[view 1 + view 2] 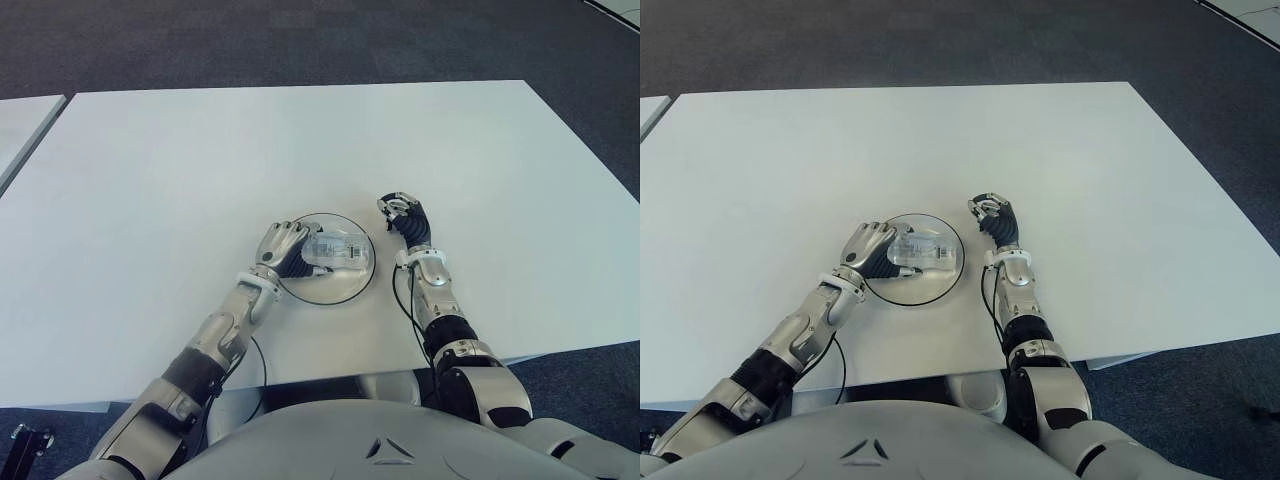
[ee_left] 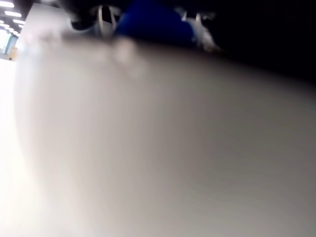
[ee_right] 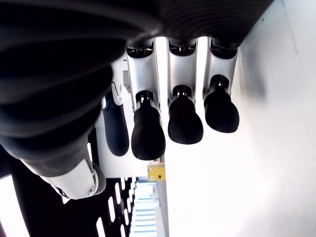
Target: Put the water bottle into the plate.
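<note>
A clear water bottle [image 1: 340,250] lies on its side inside the round plate [image 1: 340,298], which has a dark rim, near the table's front edge. My left hand [image 1: 285,247] covers the bottle's left end, its fingers curled around it, over the plate's left side. The left wrist view shows mostly a blur of pale surface. My right hand [image 1: 402,212] shows just right of the plate, apart from it, fingers curled in with nothing in them; the right wrist view shows its dark fingertips [image 3: 185,126] bent inward.
The white table [image 1: 300,140] stretches far back and to both sides. Another pale table's corner [image 1: 20,115] shows at the far left. Dark carpet [image 1: 300,40] lies beyond the table.
</note>
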